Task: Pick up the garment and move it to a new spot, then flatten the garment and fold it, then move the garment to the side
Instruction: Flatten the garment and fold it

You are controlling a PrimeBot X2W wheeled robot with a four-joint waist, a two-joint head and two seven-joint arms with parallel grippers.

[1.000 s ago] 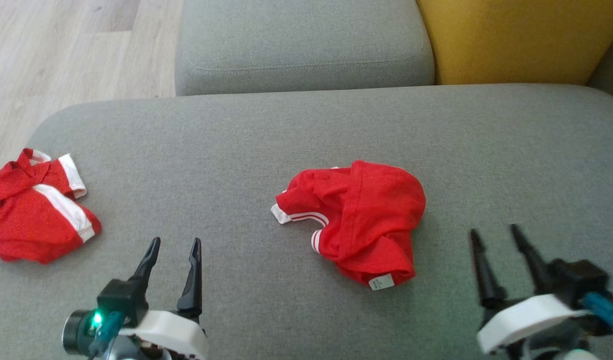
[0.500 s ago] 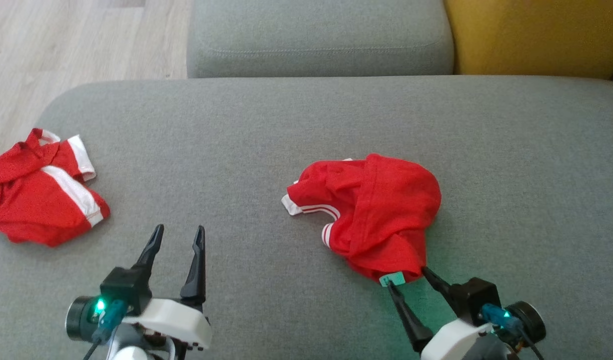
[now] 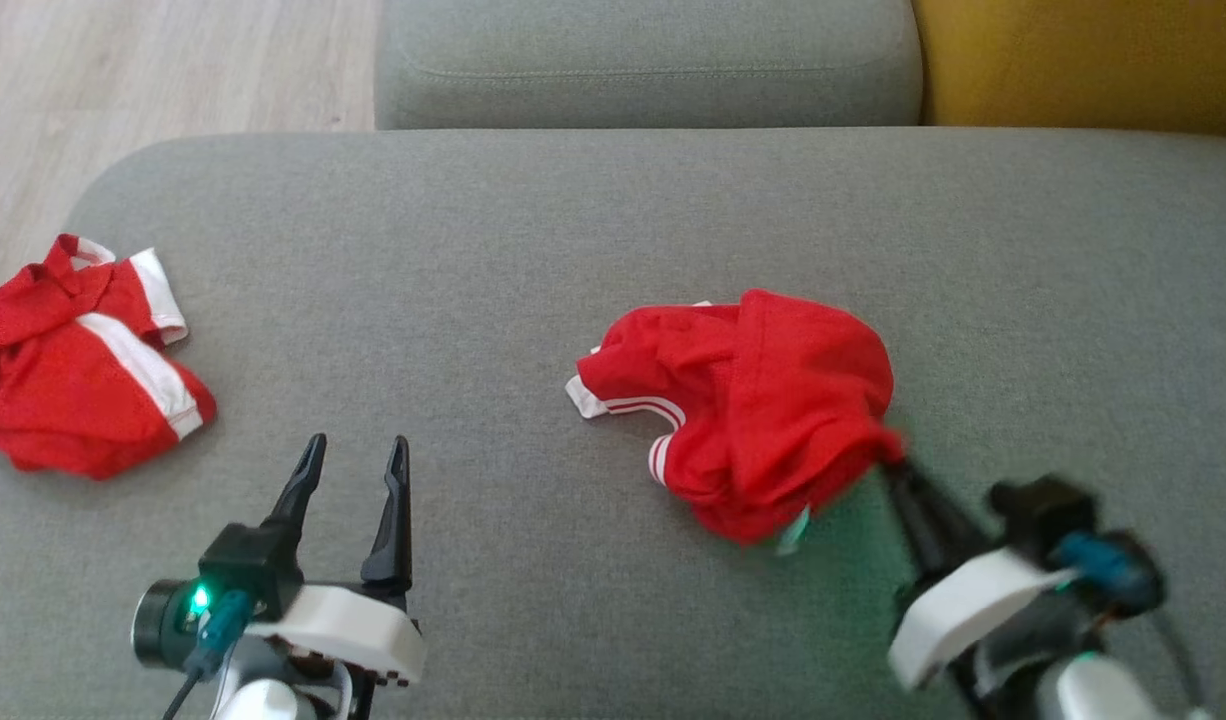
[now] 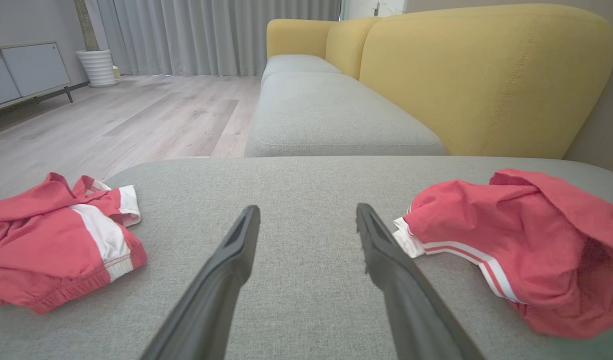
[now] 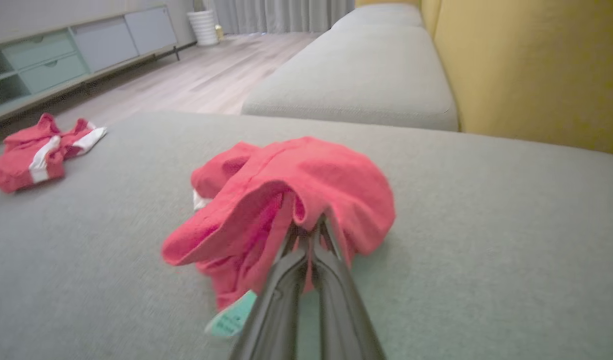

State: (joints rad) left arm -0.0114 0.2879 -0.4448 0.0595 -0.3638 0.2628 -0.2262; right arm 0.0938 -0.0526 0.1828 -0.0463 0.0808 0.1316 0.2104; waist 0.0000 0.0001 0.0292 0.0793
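A: Right wrist view: where's the garment [image 5: 286, 195]?
B: Crumpled in the middle of the grey cushion [image 3: 533, 230]. The right gripper [image 5: 310, 237] has its 2 fingers pinched together on the red fabric's near edge.
A: And the left gripper [image 3: 356, 455]?
B: Fingers apart, holding nothing, near the cushion's front. A red-and-white bundle [image 3: 73, 385] lies far left.

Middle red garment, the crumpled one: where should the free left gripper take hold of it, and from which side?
Probably grip the white-striped hem sticking out on the left of the garment, bringing the left gripper in low from the robot's left. That edge lies flat and exposed, facing its open fingers, opposite the bunched right edge where the right gripper is shut.
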